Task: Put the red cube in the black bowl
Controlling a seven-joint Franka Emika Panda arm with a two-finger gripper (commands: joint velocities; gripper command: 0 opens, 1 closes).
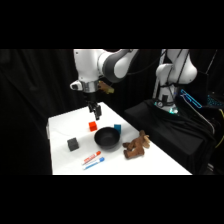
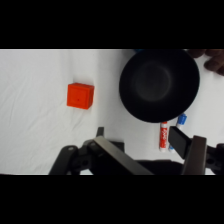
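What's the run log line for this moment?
gripper: open, above table | red cube: on table, ungrasped | black bowl: empty

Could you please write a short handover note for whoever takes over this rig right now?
Tool: open and holding nothing, raised above the table between the dark grey cube and the bowl.
Red cube: on the table, apart from the bowl, untouched.
Black bowl: upright on the table, nothing in it.
Nearby: a dark grey cube, a teal cube behind the bowl, a red-and-white tube in front, a brown object beside it.
Done: nothing yet.
Left: lower onto the red cube, grasp it, carry it over the bowl, release.
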